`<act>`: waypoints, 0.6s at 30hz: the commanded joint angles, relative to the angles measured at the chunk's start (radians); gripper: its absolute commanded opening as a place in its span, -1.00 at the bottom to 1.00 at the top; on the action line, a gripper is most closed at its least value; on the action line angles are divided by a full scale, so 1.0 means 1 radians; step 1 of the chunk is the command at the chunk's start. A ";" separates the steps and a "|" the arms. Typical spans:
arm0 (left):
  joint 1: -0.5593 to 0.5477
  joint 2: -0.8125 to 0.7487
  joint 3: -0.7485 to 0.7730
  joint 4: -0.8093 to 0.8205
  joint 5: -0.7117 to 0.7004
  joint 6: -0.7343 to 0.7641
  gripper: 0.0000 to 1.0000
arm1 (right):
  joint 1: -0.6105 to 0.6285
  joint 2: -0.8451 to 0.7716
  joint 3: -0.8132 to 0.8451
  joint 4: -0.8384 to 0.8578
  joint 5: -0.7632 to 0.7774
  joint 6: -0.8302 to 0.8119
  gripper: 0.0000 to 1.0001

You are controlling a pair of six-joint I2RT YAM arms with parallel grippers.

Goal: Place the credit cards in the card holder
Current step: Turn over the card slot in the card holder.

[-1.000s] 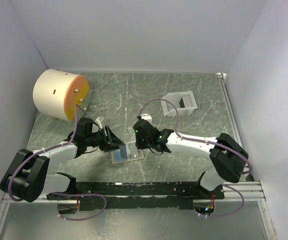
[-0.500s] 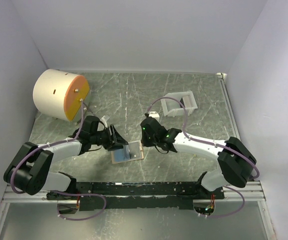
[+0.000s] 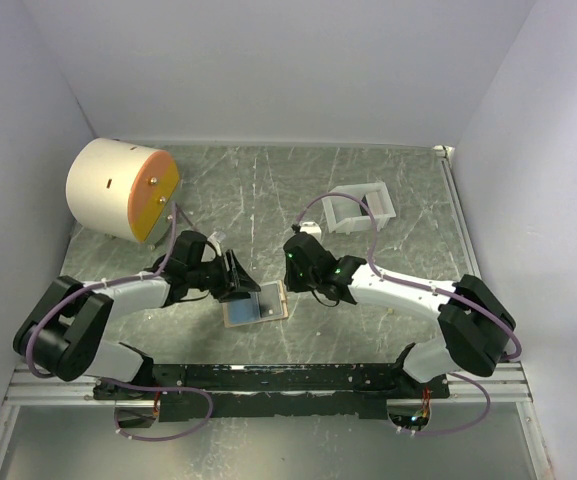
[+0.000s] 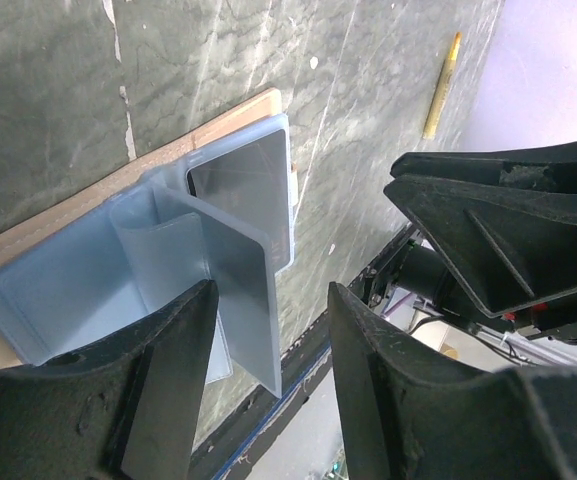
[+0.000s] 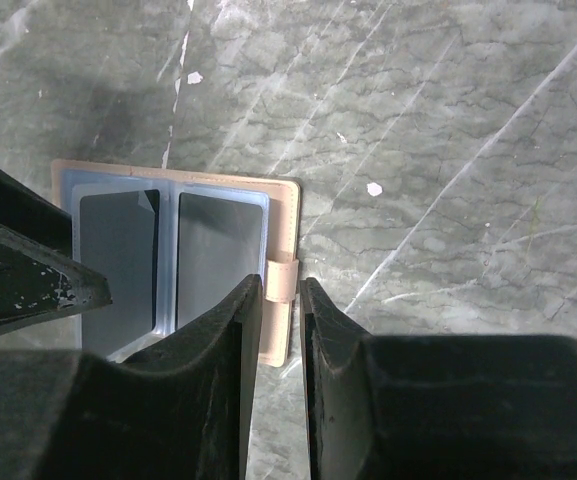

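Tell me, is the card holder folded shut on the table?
No, the card holder lies open flat, its pale blue pockets facing up with dark cards showing inside.

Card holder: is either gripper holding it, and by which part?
Right gripper has its fingertips above the snap tab, not pinching it. Left gripper, open, straddles a raised pocket unclamped.

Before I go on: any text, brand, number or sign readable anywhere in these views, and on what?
None can be read.
card holder: plain tan cover, pale blue pockets, no print showing.
credit cards in the pockets: dark faces, no legible print.
cream cylinder: unmarked.
white tray: unmarked.
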 commanded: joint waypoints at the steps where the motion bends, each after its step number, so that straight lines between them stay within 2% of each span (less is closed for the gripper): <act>1: -0.020 0.019 0.032 0.029 0.003 0.020 0.19 | -0.006 -0.025 -0.008 0.007 0.017 -0.012 -0.54; 8: -0.046 0.037 0.044 0.068 0.018 0.020 0.20 | -0.009 -0.024 -0.016 0.009 0.011 -0.009 -0.54; 18: -0.054 -0.013 0.047 -0.018 -0.056 0.040 0.20 | -0.018 -0.031 -0.009 0.004 0.016 -0.015 -0.54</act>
